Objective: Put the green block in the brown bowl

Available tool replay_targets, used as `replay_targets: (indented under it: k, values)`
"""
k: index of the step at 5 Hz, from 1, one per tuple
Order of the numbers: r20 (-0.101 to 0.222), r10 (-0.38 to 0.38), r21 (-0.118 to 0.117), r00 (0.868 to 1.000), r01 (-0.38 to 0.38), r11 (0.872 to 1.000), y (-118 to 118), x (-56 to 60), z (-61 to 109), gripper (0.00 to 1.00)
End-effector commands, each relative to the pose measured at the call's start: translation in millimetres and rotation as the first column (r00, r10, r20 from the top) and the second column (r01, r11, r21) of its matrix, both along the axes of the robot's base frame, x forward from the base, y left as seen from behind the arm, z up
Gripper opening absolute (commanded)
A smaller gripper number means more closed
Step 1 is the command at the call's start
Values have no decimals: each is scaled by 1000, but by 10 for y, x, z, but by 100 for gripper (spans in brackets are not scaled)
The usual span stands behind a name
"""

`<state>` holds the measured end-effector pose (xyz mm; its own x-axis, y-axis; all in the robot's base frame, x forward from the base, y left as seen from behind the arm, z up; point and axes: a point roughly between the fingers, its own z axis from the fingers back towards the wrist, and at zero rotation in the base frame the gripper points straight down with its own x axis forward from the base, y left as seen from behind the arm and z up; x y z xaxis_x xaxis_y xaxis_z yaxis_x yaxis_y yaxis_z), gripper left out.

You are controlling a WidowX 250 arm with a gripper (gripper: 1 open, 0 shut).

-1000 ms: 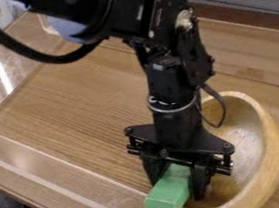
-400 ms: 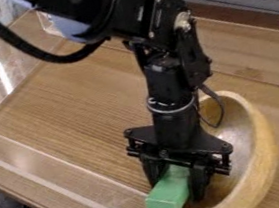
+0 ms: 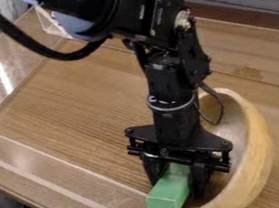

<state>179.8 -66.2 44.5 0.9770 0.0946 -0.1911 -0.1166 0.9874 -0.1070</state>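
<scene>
The green block [image 3: 171, 193] sits at the near left edge of the brown bowl [image 3: 255, 165], its lower end resting at the bowl's thick rim. My gripper [image 3: 179, 173] points almost straight down and is shut on the top of the green block, its black fingers on either side of it. The black arm rises from there towards the upper left and hides the bowl's left part.
The wooden tabletop [image 3: 73, 97] spreads left and behind the bowl. A clear low wall [image 3: 31, 161] runs along the near left side of the table. A blue-white object [image 3: 68, 27] shows behind the arm at the top.
</scene>
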Motion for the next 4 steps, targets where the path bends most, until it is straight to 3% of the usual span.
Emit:
replay_targets:
  k: [1,4]
  values:
    - [36,17,-11,999,-17,1000,15,121,54,0]
    - [8,28,-15,1000,-28,999,84,130,62,0]
